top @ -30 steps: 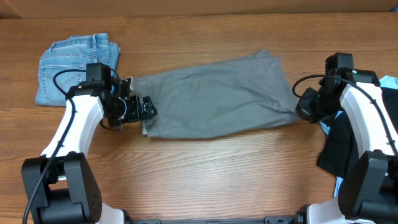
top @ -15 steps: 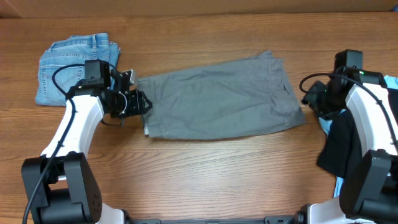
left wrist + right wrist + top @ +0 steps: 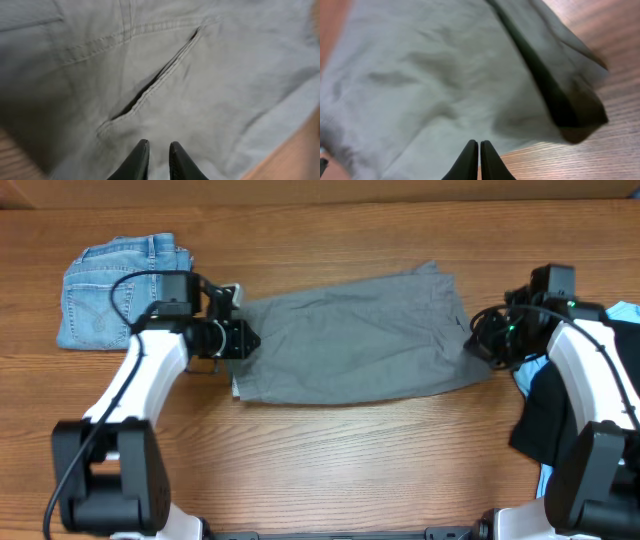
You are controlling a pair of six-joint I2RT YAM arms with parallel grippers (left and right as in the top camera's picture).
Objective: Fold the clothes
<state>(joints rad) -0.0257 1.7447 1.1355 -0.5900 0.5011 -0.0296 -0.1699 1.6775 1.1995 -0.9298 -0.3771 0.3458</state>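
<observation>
Garment (image 3: pixel 350 345): grey, lying flat across the middle of the table (image 3: pixel 330 470), long side running left to right, right end angled toward the far edge.
Pocket (image 3: pixel 155 85): slanted slit with stitched edges, gaping slightly, seen in the left wrist view just ahead of the fingers.
Left pincer (image 3: pixel 245 340): at the garment's left end, over the cloth; tips a narrow gap apart, nothing seen between them.
Right pincer (image 3: pixel 478 345): at the garment's right end, near its near-side hem; tips pressed together. Whether cloth is caught between them cannot be told.
Hem: in the right wrist view the garment's end lies doubled over, with a dark shadowed fold against the wood.
Jeans (image 3: pixel 120 285): blue denim, folded, at the far left corner of the table, a little apart from the garment.
Dark cloth (image 3: pixel 545 415): heaped at the right edge, partly behind the right arm.
Blue cloth (image 3: pixel 625 312): a light scrap at the right edge, beside the dark cloth.
</observation>
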